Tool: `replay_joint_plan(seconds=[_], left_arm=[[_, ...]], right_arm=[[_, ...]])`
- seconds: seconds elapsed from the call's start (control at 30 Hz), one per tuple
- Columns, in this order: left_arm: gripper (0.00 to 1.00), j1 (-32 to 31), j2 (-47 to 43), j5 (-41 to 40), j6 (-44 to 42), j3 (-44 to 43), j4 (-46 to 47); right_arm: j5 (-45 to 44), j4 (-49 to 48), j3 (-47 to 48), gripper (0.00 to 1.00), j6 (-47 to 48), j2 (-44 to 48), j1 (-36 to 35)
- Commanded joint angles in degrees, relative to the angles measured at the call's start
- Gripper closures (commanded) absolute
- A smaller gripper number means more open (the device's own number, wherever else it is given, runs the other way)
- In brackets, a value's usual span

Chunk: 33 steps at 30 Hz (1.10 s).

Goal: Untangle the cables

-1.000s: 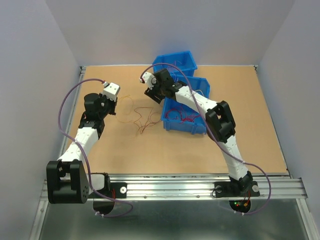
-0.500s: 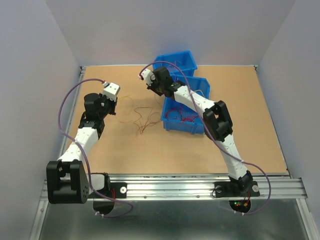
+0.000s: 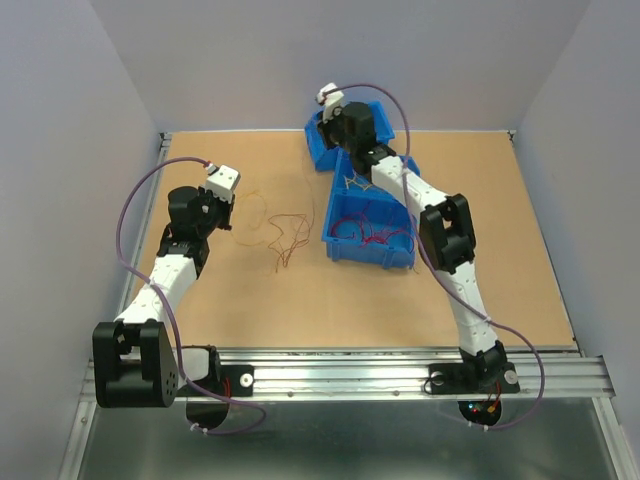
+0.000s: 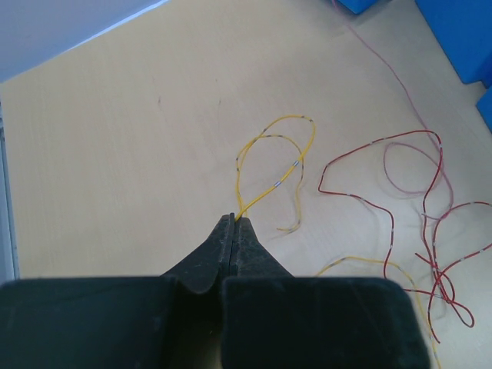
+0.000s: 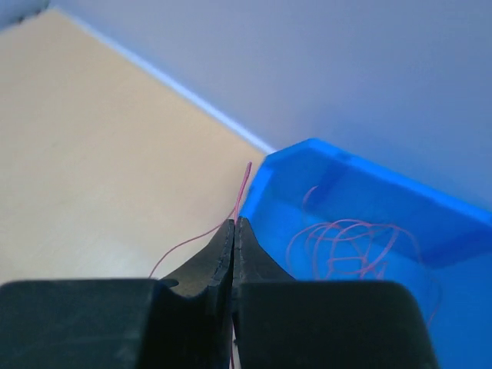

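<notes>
Top external: right claw (image 5: pixel 233 224) (pinching cable (image 5: pixel 244 184)) swung to far bin (image 3: pixel 381 112).

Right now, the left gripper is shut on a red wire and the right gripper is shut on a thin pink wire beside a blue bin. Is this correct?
Not quite. In the left wrist view, the left gripper is shut on a yellow wire, not a red one. The rest is correct: the right gripper is shut on a thin pink wire beside a blue bin.

The wooden table (image 3: pixel 300 300) bears three blue bins (image 3: pixel 365 254) and loose cables (image 3: pixel 285 236).
</notes>
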State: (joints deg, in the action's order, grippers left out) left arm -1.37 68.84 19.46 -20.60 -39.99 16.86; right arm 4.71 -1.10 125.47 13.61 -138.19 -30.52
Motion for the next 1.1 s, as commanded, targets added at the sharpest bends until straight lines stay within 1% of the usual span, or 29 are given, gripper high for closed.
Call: replay_joint_plan(seconds=[0.0,0.07,0.1,0.13,0.17,0.33,0.43,0.5,0.67,0.8,0.83,0.9,1.0,1.03,1.07], left_arm=[[1.00,0.3,-1.4,0.1,-0.7,-1.6,1.6],[1.00,0.3,-1.3,0.0,-0.6,-1.6,1.6],[1.00,0.3,-1.2,0.0,-0.6,-1.7,1.6],[1.00,0.3,-1.2,0.0,-0.6,-1.7,1.6],[1.00,0.3,-1.2,-0.1,-0.7,-1.7,1.6],[1.00,0.3,-0.9,0.0,-0.7,-1.8,1.6],[1.00,0.3,-0.7,-0.2,-0.6,-1.8,1.5],[1.00,0.3,-0.8,-0.3,-0.6,-1.8,1.5],[1.00,0.3,-1.1,-0.3,-0.5,-1.8,1.5],[1.00,0.3,-1.2,-0.3,-0.5,-1.8,1.5],[1.00,0.3,-1.5,-0.3,-0.5,-1.8,1.5],[1.00,0.3,-1.7,-0.3,-0.5,-1.7,1.5],[1.00,0.3,-1.6,0.0,-0.5,-1.7,1.5],[1.00,0.3,-1.7,0.0,-0.5,-1.7,1.5],[1.00,0.3,-1.6,0.1,-0.5,-1.7,1.5]], right_arm=[[4.1,-17.4,3.6,0.99,-16.3,-0.2,6.7],[4.6,-20.3,6.2,0.99,-20.7,-1.4,9.0],[6.5,-19.9,9.8,0.99,-21.5,-3.0,10.1],[6.9,-19.8,9.9,0.99,-22.2,-3.0,10.6],[7.2,-20.1,12.2,1.00,-22.7,-3.9,10.8],[9.8,-23.0,14.3,0.99,-24.1,-4.8,12.2],[9.8,-22.8,16.1,1.00,-25.3,-6.3,13.0],[11.3,-23.4,14.8,1.00,-27.0,-6.4,13.7],[13.7,-24.5,6.9,1.00,-27.0,-5.5,14.2],[11.6,-18.7,3.6,0.99,-27.2,-5.2,14.2],[11.0,-16.0,3.1,0.99,-27.0,-5.1,14.2],[10.6,-15.9,-1.7,0.99,-27.0,-3.1,14.1],[9.6,-15.4,-5.5,0.82,-25.8,-0.6,14.1],[9.3,-14.9,-5.8,0.72,-25.4,0.1,14.1],[9.3,-14.7,-6.1,0.66,-25.1,0.5,14.1]])
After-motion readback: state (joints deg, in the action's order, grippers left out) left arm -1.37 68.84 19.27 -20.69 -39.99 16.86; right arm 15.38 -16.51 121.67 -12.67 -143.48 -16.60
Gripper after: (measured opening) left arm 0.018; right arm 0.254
